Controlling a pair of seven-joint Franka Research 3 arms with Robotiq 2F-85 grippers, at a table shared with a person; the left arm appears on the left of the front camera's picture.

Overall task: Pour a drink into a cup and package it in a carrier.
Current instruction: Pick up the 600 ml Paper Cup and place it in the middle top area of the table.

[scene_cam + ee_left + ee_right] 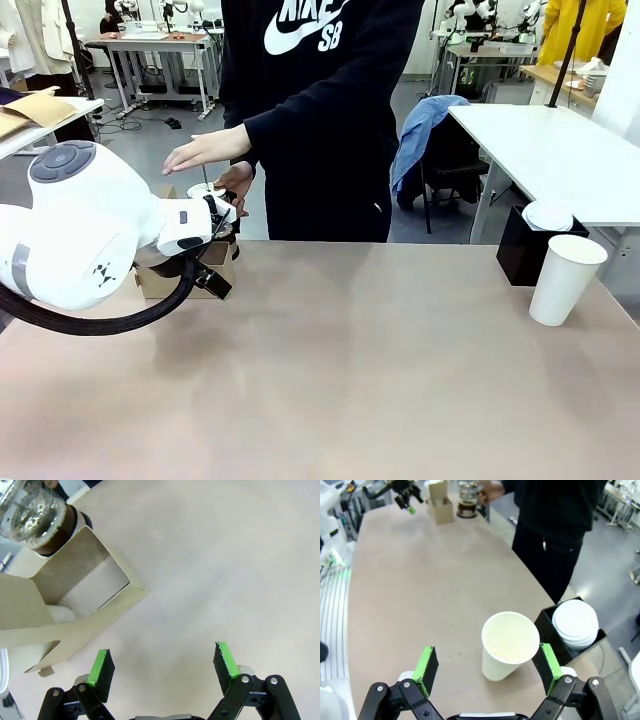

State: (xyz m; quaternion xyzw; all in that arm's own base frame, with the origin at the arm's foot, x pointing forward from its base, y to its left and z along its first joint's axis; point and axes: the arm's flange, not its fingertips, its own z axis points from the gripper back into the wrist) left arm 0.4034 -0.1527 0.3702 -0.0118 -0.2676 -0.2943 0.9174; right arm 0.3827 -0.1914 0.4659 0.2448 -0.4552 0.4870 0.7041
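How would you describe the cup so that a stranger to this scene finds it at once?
Start at the beige table, at its far corner on the robot's right. A black box of white lids is there, and the cup stands beside it. It alone is tall, white and open-topped.

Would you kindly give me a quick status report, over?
Left gripper, right gripper open, empty. Cup upright, empty, before right gripper. Person's hand at jug beside carrier. Nothing blocking cup.

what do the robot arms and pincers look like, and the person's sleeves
The left arm is rounded white with a grey cap and a black cable looping under it. The left pincer and right pincer are black linkages with green pads. The person wears a black long sleeve.
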